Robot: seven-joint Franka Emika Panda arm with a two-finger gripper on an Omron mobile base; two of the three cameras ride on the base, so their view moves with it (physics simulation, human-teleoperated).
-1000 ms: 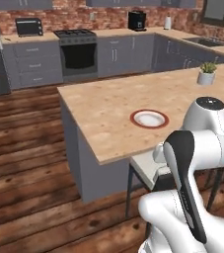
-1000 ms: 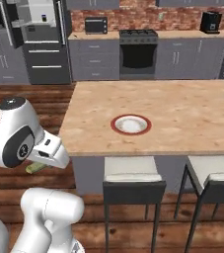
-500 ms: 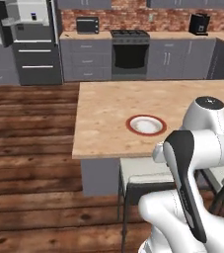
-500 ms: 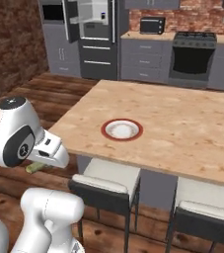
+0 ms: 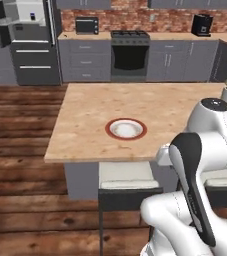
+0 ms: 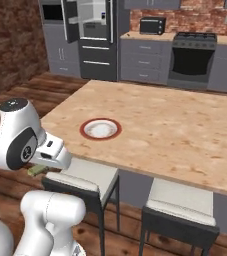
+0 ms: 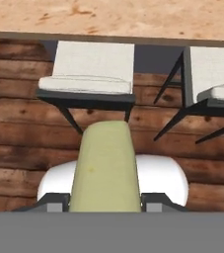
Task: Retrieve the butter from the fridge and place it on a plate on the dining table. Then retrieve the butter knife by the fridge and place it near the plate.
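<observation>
Tool [image 7: 105, 205] clamped on the butter [image 7: 105, 168]; in the hand view the pale yellow-green stick runs up between the 2 finger tips. In the right base view the butter [image 6: 36, 170] shows under the wrist, low and short of the worktop's near edge, over the wooden floor [image 6: 125, 230].

Plate [image 5: 126, 129] sits on the dining worktop [image 5: 85, 115], near the near edge and toward the left corner; bare wood lies on all sides of it. Same plate [image 6: 101, 129] in the right base view, just beyond the arm.

2 white-cushioned stools [image 6: 85, 175] stand tucked at the near edge, 1 directly below the plate's stretch of edge.

Fridge [image 5: 27, 37] stands at the far wall, upper door open, white interior showing. Open floor between it and the worktop.
</observation>
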